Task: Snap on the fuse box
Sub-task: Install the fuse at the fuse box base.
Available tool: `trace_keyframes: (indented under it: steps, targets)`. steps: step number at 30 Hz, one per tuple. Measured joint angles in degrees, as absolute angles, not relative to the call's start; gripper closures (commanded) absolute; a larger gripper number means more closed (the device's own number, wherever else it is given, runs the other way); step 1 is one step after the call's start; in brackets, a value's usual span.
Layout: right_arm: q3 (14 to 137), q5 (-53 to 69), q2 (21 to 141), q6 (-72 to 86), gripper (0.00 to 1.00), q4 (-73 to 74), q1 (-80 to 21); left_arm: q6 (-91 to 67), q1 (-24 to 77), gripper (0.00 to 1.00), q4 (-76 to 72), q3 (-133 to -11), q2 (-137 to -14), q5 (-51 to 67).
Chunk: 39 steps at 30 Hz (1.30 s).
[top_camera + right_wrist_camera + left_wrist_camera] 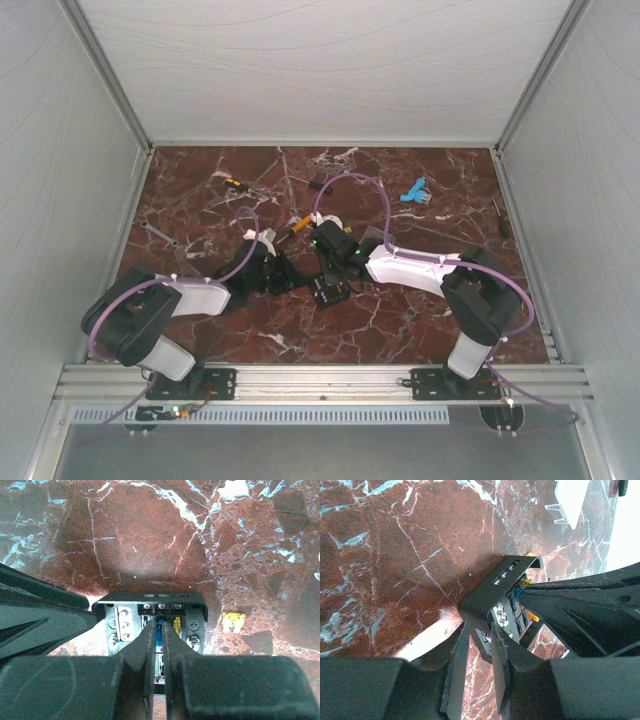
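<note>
A: Surface?
B: Red-brown marble tabletop [400, 330], white-veined.
A: Loose items?
B: Blue plastic part [413, 192], far right. Yellow-and-black hand tool [235, 184], far left. Wrench [158, 234], near left edge. Clear plastic lid [568, 500]. One yellow blade fuse [233, 622], lying flat on the marble.

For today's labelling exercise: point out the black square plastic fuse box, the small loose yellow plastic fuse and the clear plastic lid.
Fuse box [150, 600]: right wrist view, far rim.
Yellow fuse [233, 621]: right wrist view, body.
Clear lid [570, 497]: left wrist view, flat face.
</note>
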State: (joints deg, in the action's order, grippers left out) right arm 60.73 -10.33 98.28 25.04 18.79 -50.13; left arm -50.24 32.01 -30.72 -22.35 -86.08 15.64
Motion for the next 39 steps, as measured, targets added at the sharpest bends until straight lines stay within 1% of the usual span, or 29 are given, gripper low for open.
trace_keyframes:
  steps: [2,4,10,12,16,20,26,32,39]
  targets:
    - [60.73,-10.28,98.24,25.45,0.99,18.81,-50.13,-50.43,32.01,0.73,-30.68,-22.26,-85.93,15.51]
    - [60.73,-10.24,98.24,25.98,0.97,18.83,-50.13,-50.52,32.03,0.7,-30.57,-22.26,-85.91,15.44]
    - [60.75,-9.96,97.8,27.0,0.79,20.43,-50.46,-50.65,32.03,0.63,-29.43,-22.28,-85.65,15.49]
    - [60.82,-9.78,97.58,27.03,0.75,21.98,-50.65,-50.59,32.03,0.6,-28.29,-22.28,-84.93,15.51]
    - [61.25,-9.8,96.33,26.52,0.7,24.64,-50.92,-50.17,32.03,0.58,-25.54,-22.28,-82.54,15.53]
    - [63.16,-9.72,94.59,25.3,0.71,26.92,-50.89,-49.74,32.05,0.56,-22.96,-22.28,-80.05,15.57]
    - [66.67,-9.63,94.13,22.02,0.75,30.85,-50.65,-49.67,32.05,0.54,-19.49,-22.28,-78.72,16.82]
    - [71.13,-9.41,98.06,18.85,0.77,35.11,-50.5,-50.06,32.1,0.53,-19.07,-22.28,-78.76,18.96]
    - [72.62,-9.34,101.6,17.23,0.79,37.41,-50.5,-50.43,32.64,0.53,-19.88,-22.28,-80.79,20.38]
